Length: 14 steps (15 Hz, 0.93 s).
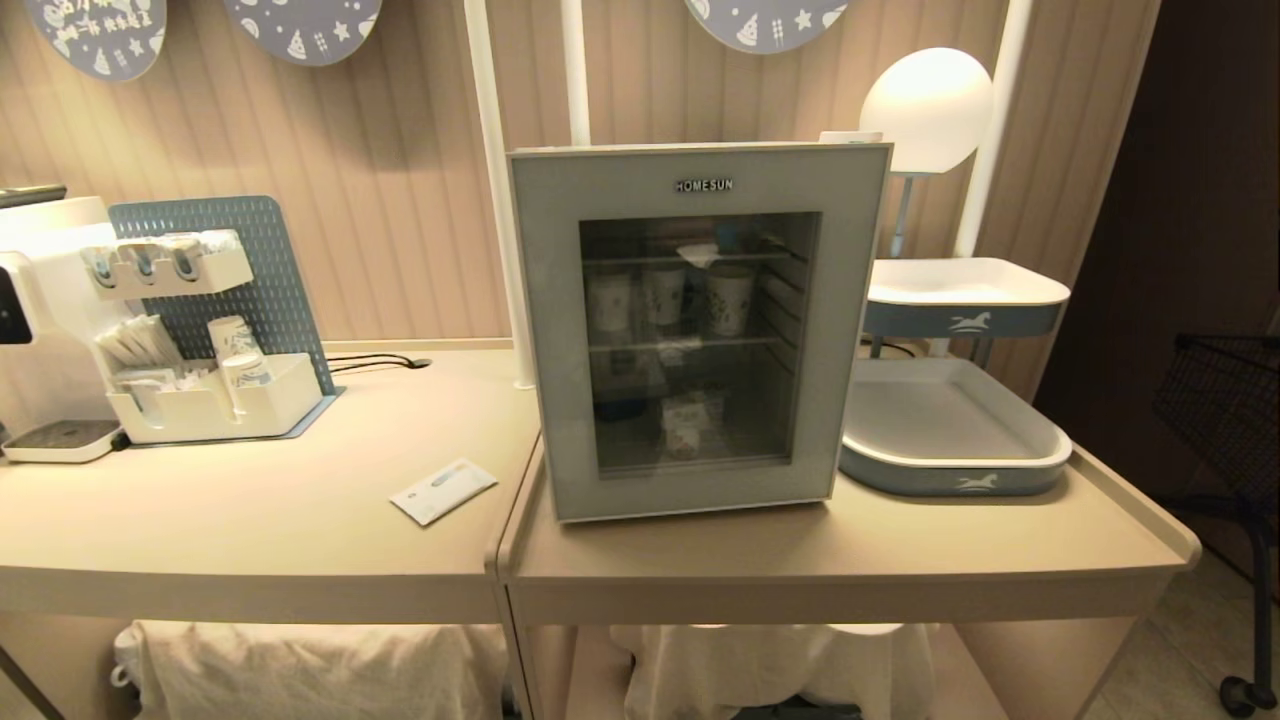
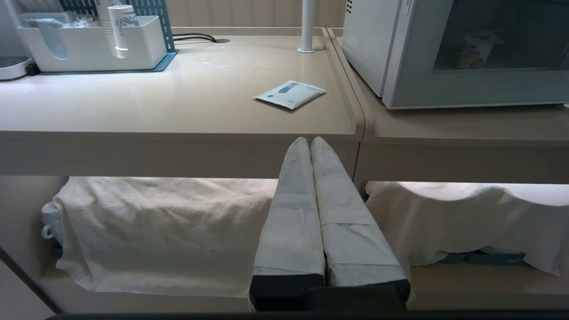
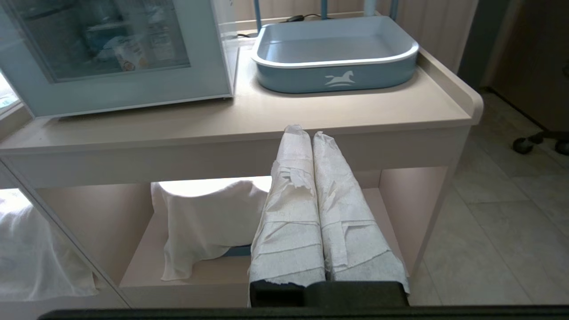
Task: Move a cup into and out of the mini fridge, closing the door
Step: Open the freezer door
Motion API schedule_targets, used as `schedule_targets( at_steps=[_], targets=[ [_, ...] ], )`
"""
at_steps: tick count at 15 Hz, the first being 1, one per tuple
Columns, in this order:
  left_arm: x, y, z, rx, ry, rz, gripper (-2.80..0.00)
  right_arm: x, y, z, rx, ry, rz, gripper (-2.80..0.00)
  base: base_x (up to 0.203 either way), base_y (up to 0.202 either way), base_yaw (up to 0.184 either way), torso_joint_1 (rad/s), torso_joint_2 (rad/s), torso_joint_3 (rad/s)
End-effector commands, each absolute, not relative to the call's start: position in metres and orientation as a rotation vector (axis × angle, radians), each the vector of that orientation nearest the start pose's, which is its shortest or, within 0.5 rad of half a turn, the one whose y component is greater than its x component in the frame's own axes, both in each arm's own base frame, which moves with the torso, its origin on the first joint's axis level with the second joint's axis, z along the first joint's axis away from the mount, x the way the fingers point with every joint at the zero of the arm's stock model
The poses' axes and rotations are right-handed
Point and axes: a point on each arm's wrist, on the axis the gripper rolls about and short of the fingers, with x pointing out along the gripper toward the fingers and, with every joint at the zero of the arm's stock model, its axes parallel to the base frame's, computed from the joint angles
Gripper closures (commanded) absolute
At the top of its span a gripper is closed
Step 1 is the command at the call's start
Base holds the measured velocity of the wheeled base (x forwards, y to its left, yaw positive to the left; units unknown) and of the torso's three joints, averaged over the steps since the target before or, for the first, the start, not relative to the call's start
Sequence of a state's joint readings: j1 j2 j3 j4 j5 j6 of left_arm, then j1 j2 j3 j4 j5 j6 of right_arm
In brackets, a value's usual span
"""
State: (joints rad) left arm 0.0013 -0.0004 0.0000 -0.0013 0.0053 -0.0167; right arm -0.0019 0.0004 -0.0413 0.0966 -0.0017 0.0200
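Note:
The mini fridge (image 2: 364, 44) stands on the right-hand table, and its door (image 1: 845, 330) is shut. Through the dark glass I see three patterned paper cups on the upper wire shelf; the rightmost cup (image 1: 730, 298) is the clearest. A small carton sits on the fridge floor. Neither arm shows in the head view. My left gripper (image 2: 310, 138) hangs shut and empty in front of the table edge, left of the fridge. My right gripper (image 3: 306, 131) is shut and empty too, before the table edge below the fridge's right corner.
A water dispenser (image 1: 40, 300) and a white organizer (image 1: 210, 400) with stacked paper cups stand at the left. A flat packet (image 1: 443, 490) lies near the table seam. Two blue trays (image 1: 950, 440) stand right of the fridge. White cloths (image 1: 320, 670) hang under the tables. A black wire cart (image 1: 1225, 400) stands far right.

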Motion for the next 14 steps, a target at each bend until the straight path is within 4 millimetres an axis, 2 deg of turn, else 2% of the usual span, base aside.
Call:
schedule_targets(
  at_steps=[1, 3, 4, 6, 7, 9, 10, 11, 12, 13, 14],
  targets=[
    [-0.023, 0.000, 0.075, -0.015, 0.000, 0.008, 0.00, -0.026, 0.000, 0.077, 0.020, 0.055, -0.004, 0.00, 0.000, 0.000, 0.000, 0.000, 0.00, 0.000],
    [-0.023, 0.000, 0.076, -0.010, -0.004, 0.013, 0.00, -0.026, 0.000, 0.077, 0.020, 0.055, -0.004, 0.00, 0.000, 0.000, 0.000, 0.000, 0.00, 0.000],
    [-0.025, 0.000, 0.083, 0.000, -0.030, 0.021, 0.00, -0.026, 0.000, 0.077, 0.018, 0.055, -0.004, 0.00, 0.000, 0.000, 0.000, 0.000, 0.00, 0.000],
    [-0.034, 0.001, 0.118, -0.005, -0.091, 0.039, 0.00, -0.026, 0.000, 0.077, 0.018, 0.057, -0.004, 0.00, 0.000, 0.000, 0.000, 0.000, 0.00, 0.000],
    [-0.042, 0.001, 0.150, -0.024, -0.128, 0.057, 0.00, -0.026, 0.000, 0.077, 0.018, 0.057, -0.004, 0.00, 0.000, 0.000, 0.000, 0.000, 0.00, 0.000],
    [-0.067, 0.003, 0.227, -0.057, -0.194, 0.073, 0.00, -0.026, 0.000, 0.077, 0.018, 0.057, -0.002, 0.00, 0.000, 0.000, 0.000, 0.000, 0.00, 0.000],
    [-0.067, 0.004, 0.263, -0.071, -0.171, 0.067, 0.00, -0.026, 0.000, 0.077, 0.017, 0.057, -0.002, 0.00, 0.000, 0.000, 0.000, 0.000, 0.00, 0.000],
    [-0.050, 0.004, 0.292, -0.084, -0.103, 0.053, 0.00, -0.026, 0.000, 0.077, 0.017, 0.057, -0.004, 0.00, 0.000, 0.000, 0.000, 0.000, 0.00, 0.000],
    [-0.025, 0.003, 0.311, -0.096, -0.030, 0.035, 0.00, -0.026, 0.000, 0.077, 0.017, 0.058, -0.003, 0.00, 0.000, 0.000, 0.000, 0.000, 0.00, 0.000],
    [0.009, 0.001, 0.322, -0.106, 0.057, 0.007, 0.00, -0.026, 0.000, 0.077, 0.017, 0.058, -0.005, 0.00, 0.000, 0.000, 0.000, 0.000, 0.00, 0.000],
    [0.050, -0.003, 0.322, -0.115, 0.158, -0.032, 0.00, -0.026, 0.000, 0.077, 0.017, 0.058, -0.004, 0.00, 0.000, 0.000, 0.000, 0.000, 0.00, 0.000]
  ],
)
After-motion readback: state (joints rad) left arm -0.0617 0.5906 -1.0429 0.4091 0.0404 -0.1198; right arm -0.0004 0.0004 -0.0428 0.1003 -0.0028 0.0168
